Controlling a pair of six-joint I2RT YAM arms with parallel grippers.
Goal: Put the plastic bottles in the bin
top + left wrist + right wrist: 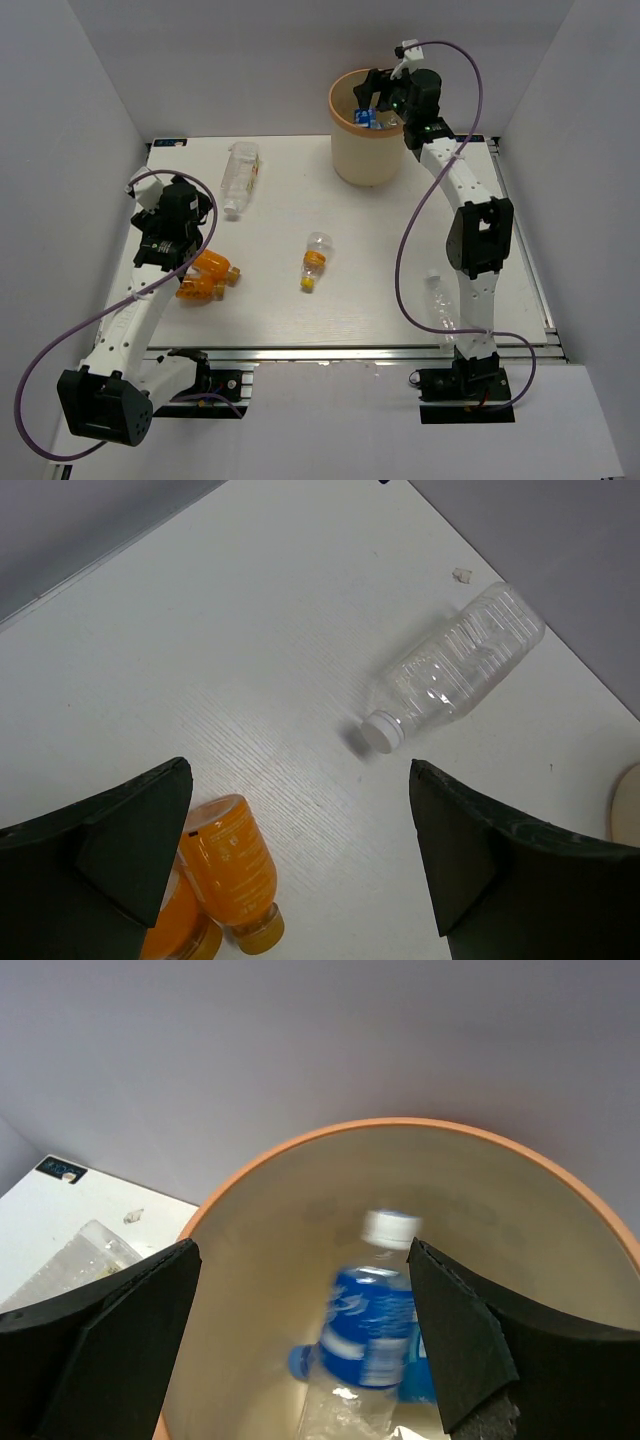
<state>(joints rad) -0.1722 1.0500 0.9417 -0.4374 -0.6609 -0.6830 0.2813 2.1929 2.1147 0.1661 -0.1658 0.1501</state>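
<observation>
Blue-label bottle (372, 1335) loose inside bin (275, 1250), right gripper (303, 1290) jaws wide, holding nothing

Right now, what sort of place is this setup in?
Likely a robotics test cell: a white table boxed in by plain grey walls, a left arm and right arm bolted to a metal rail at its near edge, plus orange bottles and a beige bin.

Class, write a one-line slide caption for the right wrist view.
Open right pincer over the bin, a blurred blue-label bottle inside.
</observation>
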